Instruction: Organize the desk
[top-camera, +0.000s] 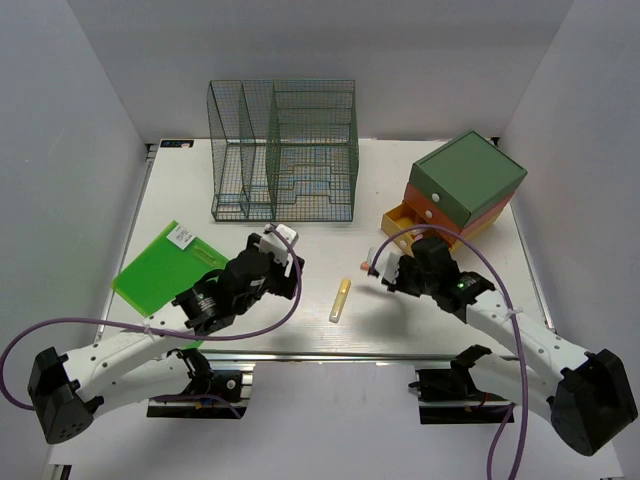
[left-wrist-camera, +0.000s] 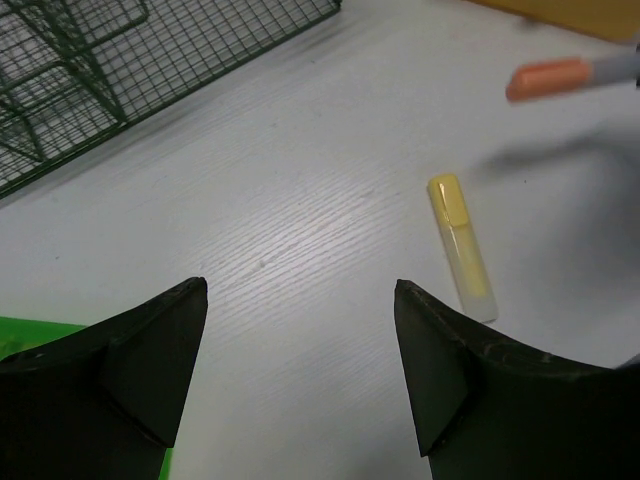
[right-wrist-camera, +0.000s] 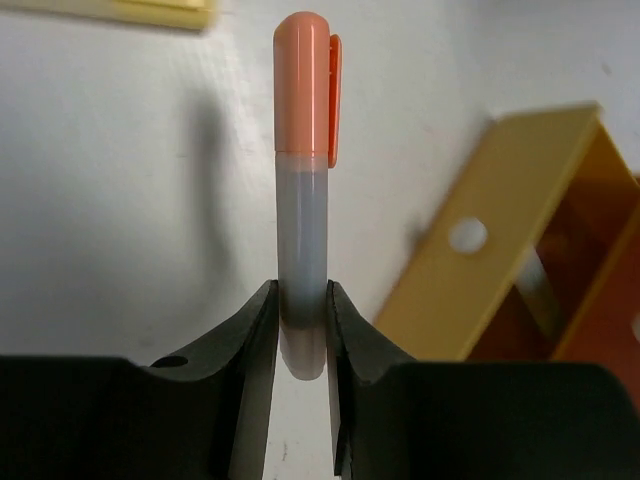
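Orange-capped pen (right-wrist-camera: 302, 150) clamped by its barrel in right gripper (right-wrist-camera: 303, 310) over the desk (right-wrist-camera: 120, 200); left gripper (left-wrist-camera: 300, 330) gapes empty, yellow highlighter (left-wrist-camera: 461, 245) ahead-right

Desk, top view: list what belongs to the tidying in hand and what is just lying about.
In the job: marker, held in the right gripper; open drawer by it; highlighter, loose on the desk, likely next.
Lying about for now: rack; green folder.
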